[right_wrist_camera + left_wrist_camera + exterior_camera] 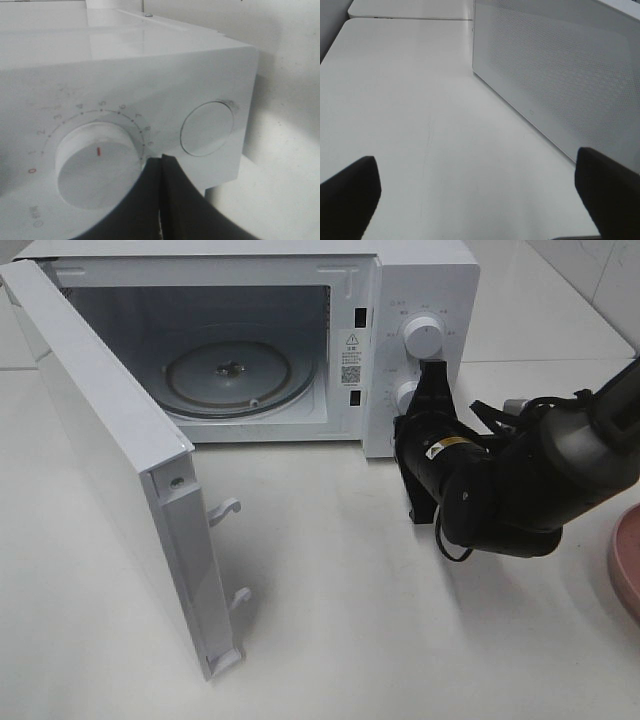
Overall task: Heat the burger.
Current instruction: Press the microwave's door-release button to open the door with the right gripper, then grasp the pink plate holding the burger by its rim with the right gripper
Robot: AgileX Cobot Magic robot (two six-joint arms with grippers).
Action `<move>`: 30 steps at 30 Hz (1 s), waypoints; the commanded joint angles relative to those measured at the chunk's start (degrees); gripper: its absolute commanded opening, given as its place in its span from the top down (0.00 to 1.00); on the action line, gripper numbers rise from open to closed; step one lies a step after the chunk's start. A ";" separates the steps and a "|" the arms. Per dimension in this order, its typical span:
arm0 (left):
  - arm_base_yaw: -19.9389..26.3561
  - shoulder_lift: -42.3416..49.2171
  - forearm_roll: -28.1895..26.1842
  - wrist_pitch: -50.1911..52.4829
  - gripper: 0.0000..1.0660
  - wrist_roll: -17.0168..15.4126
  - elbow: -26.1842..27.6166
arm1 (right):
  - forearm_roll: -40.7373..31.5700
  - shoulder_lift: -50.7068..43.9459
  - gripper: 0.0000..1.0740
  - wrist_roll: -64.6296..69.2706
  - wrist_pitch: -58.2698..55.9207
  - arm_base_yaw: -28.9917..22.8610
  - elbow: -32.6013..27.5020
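Observation:
The burger is out of view. The white microwave stands at the back with its door swung wide open, and its glass turntable is bare. My right gripper is shut with nothing in it. Its tips rest at the control panel, against the rim of the numbered timer dial and beside a round flat button. My left gripper is open and empty, low over the table beside the door's outer face; the exterior high view does not show it.
A pink plate pokes in at the right edge of the table. The open door juts toward the front left, its latch hooks sticking out. A second knob sits above the timer dial.

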State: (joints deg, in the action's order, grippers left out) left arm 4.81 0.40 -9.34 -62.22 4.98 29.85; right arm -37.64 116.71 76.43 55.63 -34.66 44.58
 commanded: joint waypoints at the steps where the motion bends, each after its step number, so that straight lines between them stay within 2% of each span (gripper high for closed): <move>1: -0.17 0.86 -0.34 0.80 0.08 0.11 -0.23 | 0.74 -2.41 1.00 -1.89 -2.92 -0.23 -2.41; 14: -0.17 0.86 -0.34 0.80 0.08 0.11 -0.23 | 0.97 -10.43 1.00 -17.48 -12.89 -0.23 -8.71; 26: -0.17 0.86 -0.34 0.80 0.08 0.11 -0.23 | 2.18 -17.30 1.00 -49.39 -32.66 0.11 -8.71; 30: -0.17 0.86 -0.34 0.80 0.08 0.11 -0.23 | 2.23 -19.77 1.00 -57.41 -40.11 2.41 -8.71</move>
State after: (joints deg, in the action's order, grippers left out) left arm 4.81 0.40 -9.34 -62.22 4.98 29.85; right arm -36.04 98.32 23.66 19.02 -33.40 35.81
